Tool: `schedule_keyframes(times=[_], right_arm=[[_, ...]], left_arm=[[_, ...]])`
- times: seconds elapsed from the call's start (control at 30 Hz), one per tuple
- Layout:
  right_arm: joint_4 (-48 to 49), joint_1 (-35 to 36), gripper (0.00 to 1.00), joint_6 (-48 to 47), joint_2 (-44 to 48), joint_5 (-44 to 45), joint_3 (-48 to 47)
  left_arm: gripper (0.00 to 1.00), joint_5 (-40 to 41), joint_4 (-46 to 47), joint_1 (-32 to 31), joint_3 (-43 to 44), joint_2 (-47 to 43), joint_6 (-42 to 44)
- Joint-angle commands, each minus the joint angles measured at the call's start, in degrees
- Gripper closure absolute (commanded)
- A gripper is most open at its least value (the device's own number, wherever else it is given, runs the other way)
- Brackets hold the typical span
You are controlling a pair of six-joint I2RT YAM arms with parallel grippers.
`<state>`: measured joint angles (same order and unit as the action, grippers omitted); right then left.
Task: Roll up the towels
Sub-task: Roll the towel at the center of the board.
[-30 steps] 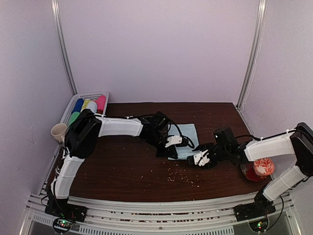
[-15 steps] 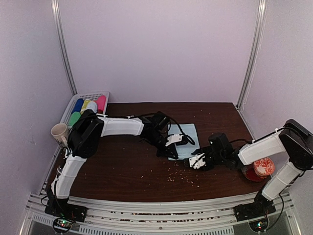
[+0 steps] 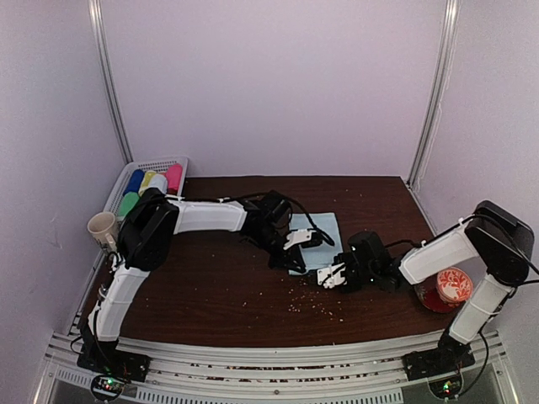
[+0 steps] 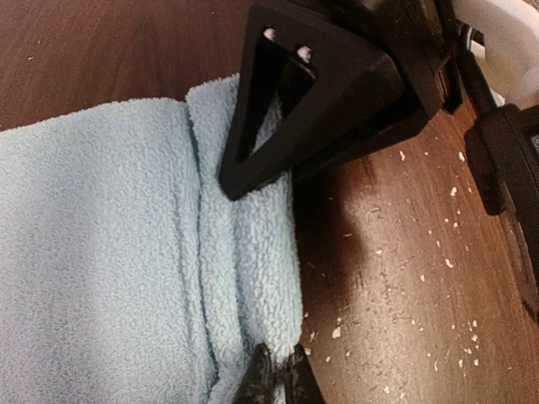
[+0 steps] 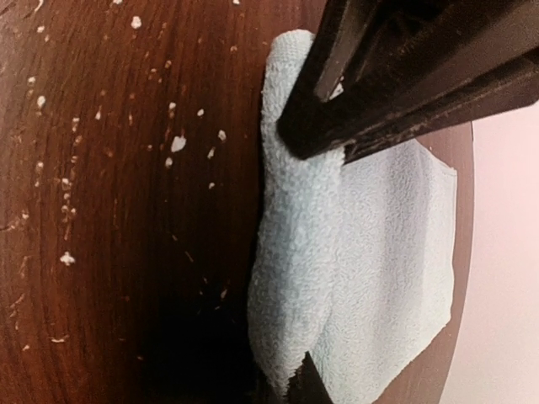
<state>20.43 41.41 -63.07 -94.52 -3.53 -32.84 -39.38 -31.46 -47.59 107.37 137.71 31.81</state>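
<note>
One towel (image 3: 333,227), lengthwise near-to-far

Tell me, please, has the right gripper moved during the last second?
Yes. The right gripper has shifted left in the top view, away from the red dish and up to the near edge of the towel.

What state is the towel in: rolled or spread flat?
Partly rolled. The towel has one edge turned over into a narrow roll, while the rest lies flat on the table.
</note>
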Motion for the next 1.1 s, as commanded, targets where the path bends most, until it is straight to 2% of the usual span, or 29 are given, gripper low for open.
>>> schedule_keyframes(times=[0.0,0.03,0.13,0.17,0.33,0.5,0.67,0.87,1.07], right_arm=[[-7.06,0.27,1.0,2.09,0.38,-0.45,-2.71],[-8.89,0.25,1.0,2.51,0.6,-1.25,-3.51],[-14.79,-0.16,1.0,3.9,1.17,-4.68,-5.97],[-16.39,-0.33,1.0,4.39,1.14,-5.48,-6.79],[-23.48,-1.32,1.0,7.07,0.57,-9.83,-10.71],[-30.05,-2.96,1.0,8.26,-0.07,-14.93,-13.66],[-40.82,-6.51,1.0,10.46,-4.2,-21.89,-21.01],[-60.58,-11.88,1.0,10.87,-12.62,-33.63,-35.11],[-77.03,-16.12,1.0,5.63,-20.27,-42.39,-45.99]], left_arm=[[0.95,-1.19,-0.44,0.98,0.79,-0.12,0.04],[0.86,-0.57,-0.44,1.08,0.01,-1.31,0.13],[0.73,0.61,2.05,1.47,-3.42,-5.47,0.02],[0.65,1.36,3.69,1.53,-5.14,-7.03,-0.46],[0.44,4.9,11.53,1.63,-13.62,-15.56,-1.97],[0.37,7.89,24.24,1.56,-25.05,-23.45,-3.97],[0.33,10.61,37.7,1.54,-36.82,-29.57,-3.32],[0.34,12.28,44.18,-0.27,-43.18,-30.75,1.15],[0.35,16.72,45.1,-2.39,-42.45,-27.42,4.59]])
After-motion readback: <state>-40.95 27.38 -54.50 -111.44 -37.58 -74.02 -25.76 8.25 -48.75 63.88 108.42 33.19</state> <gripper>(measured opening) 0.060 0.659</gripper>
